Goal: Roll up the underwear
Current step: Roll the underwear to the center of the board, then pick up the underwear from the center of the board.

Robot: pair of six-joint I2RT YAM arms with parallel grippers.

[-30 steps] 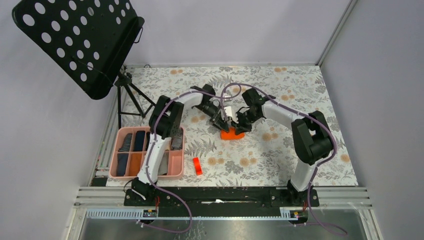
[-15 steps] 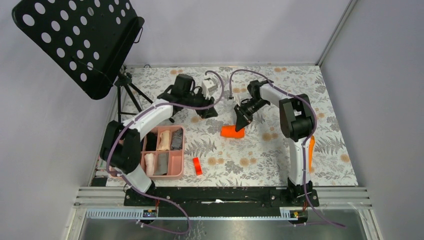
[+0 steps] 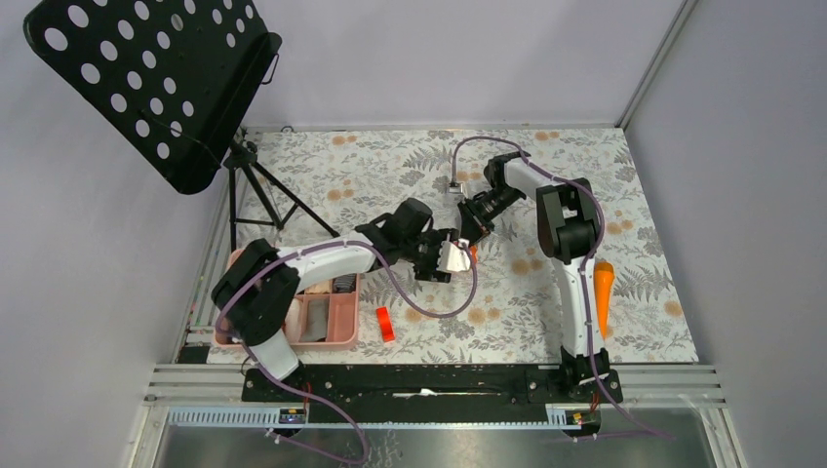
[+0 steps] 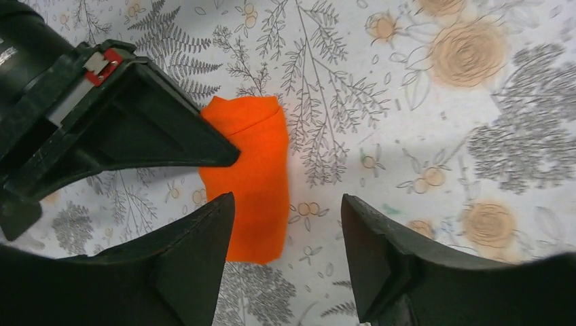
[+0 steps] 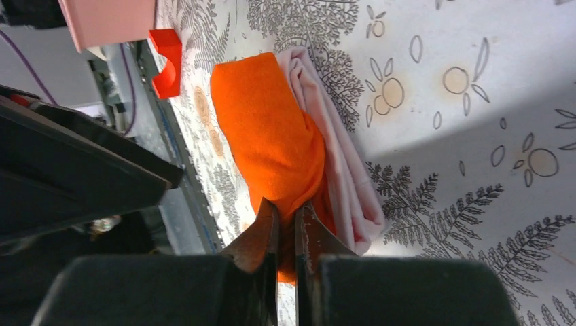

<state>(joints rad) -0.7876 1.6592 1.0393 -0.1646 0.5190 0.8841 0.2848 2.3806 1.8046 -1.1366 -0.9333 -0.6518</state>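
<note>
The orange underwear (image 4: 250, 183) lies flat on the flowered bench (image 4: 421, 136), a little beyond the red block (image 3: 385, 324) and to its right in the overhead view. The right claw (image 5: 286, 216) is clenched on one end of it, both fingers pinching a fold of the orange fabric. A pale pink cloth (image 5: 343, 180) shows along that side. The left claw (image 4: 285, 255) is released, its fingers spread wide over the underwear, nearer the red block than the right claw. It does not touch the fabric. A pink tray (image 3: 336, 317) sits just left of the red block.
</note>
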